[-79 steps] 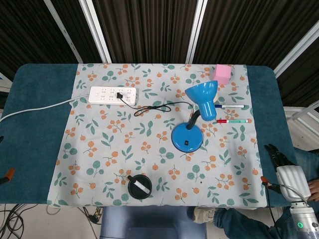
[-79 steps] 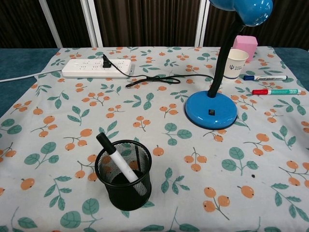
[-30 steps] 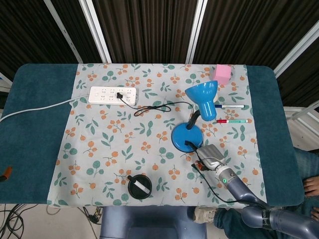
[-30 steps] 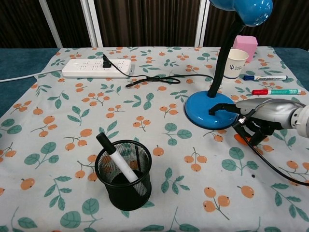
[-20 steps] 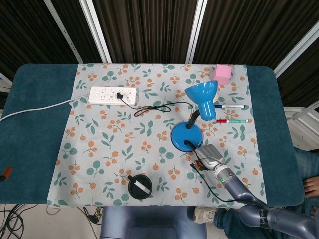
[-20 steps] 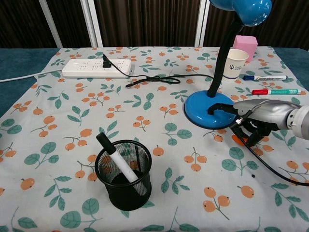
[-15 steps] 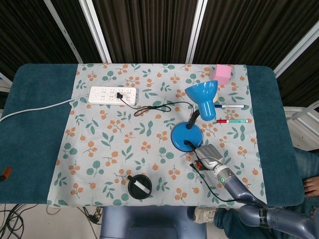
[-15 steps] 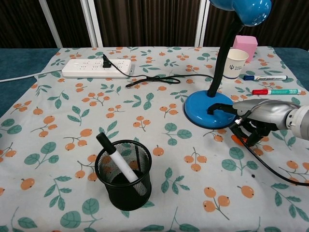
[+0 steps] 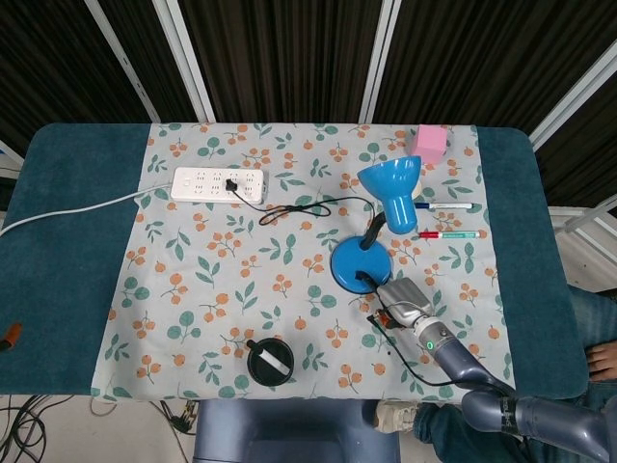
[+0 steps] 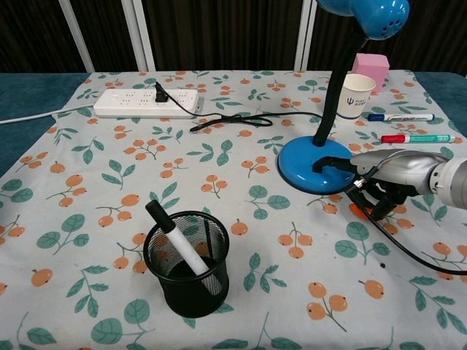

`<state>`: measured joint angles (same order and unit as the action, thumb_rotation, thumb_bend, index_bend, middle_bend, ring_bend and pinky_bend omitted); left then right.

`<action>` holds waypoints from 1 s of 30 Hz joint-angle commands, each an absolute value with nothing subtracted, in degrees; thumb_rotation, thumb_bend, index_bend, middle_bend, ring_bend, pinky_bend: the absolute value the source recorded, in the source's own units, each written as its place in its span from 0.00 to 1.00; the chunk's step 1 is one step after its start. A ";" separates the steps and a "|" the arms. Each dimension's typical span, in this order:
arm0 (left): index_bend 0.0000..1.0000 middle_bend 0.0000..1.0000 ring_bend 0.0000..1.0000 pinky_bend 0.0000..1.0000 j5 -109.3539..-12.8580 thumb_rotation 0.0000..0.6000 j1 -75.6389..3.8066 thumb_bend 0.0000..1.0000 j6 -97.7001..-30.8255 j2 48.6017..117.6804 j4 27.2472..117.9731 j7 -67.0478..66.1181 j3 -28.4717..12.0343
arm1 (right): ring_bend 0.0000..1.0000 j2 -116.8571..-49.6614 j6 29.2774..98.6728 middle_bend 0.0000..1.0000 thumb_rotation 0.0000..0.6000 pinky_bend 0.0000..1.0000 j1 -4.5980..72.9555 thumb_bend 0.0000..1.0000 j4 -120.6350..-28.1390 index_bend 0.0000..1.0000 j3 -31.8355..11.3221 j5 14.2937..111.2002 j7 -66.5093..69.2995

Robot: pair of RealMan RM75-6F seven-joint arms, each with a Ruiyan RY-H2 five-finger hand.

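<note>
Right hand [image 10: 379, 179], fingers curled but clasping nothing, one black fingertip [image 10: 321, 164] pressing the round blue lamp base [image 10: 315, 165] at its switch. For a clean press, bear straight down on the base's switch; sideways force would slide the lamp.

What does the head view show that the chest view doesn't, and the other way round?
Only the head view shows the whole lamp shade, the bare teal table ends and the right forearm. Only the chest view shows the paper cup behind the lamp stem. Both show the right hand with a finger on the lamp base, the power strip, the mesh pen holder, both markers and the pink box.
</note>
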<state>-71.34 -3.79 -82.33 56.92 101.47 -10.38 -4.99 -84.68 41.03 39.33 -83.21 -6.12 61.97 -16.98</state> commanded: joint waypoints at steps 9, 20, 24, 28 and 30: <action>0.04 0.04 0.00 0.11 -71.46 1.00 -3.65 0.28 -82.52 56.77 101.53 -10.09 -4.96 | 0.50 -76.89 50.76 0.40 1.00 1.00 35.59 0.56 -92.98 0.03 -7.51 64.38 -15.24; 0.04 0.04 0.00 0.11 -71.93 1.00 -3.82 0.28 -82.50 57.22 102.04 -11.73 -4.54 | 0.11 -65.82 66.77 0.09 1.00 0.01 25.46 0.39 -102.23 0.02 -2.19 73.34 -17.80; 0.04 0.04 0.00 0.11 -72.00 1.00 -3.88 0.28 -82.57 57.50 102.27 -12.53 -4.41 | 0.08 -64.02 73.11 0.07 1.00 0.00 20.55 0.39 -102.32 0.02 0.33 77.37 -14.81; 0.04 0.04 0.00 0.11 -72.24 1.00 -3.88 0.28 -82.70 57.63 102.51 -13.03 -4.27 | 0.06 -62.69 76.42 0.05 1.00 0.00 16.77 0.39 -100.89 0.02 2.49 79.24 -10.54; 0.04 0.04 0.00 0.11 -72.35 1.00 -3.84 0.28 -82.85 57.70 102.61 -13.26 -4.21 | 0.06 -62.40 78.69 0.04 1.00 0.00 14.66 0.39 -99.74 0.02 3.12 79.74 -7.95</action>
<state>-72.32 -3.86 -82.80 57.67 102.57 -13.19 -4.24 -63.33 76.00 17.28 -101.00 1.75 78.53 -10.75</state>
